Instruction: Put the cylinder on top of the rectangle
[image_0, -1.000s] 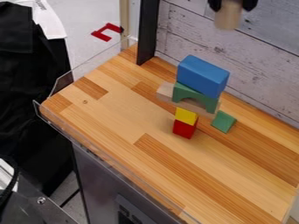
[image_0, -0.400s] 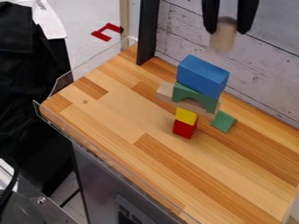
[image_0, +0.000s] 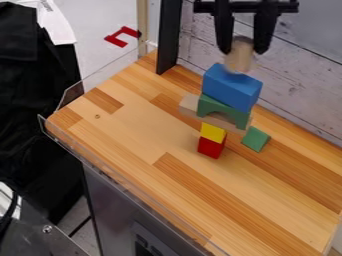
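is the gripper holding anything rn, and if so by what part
Yes, the black two-finger gripper holds the wooden cylinder by its upper part, with a finger at either side.

A black two-finger gripper (image_0: 244, 52) hangs at the top of the camera view, right of centre, pointing downward. Its two fingers (image_0: 224, 32) drop side by side from a dark crossbar (image_0: 246, 7), their tips level with each other and spaced apart in a holding grip, the gap narrower than the bar.
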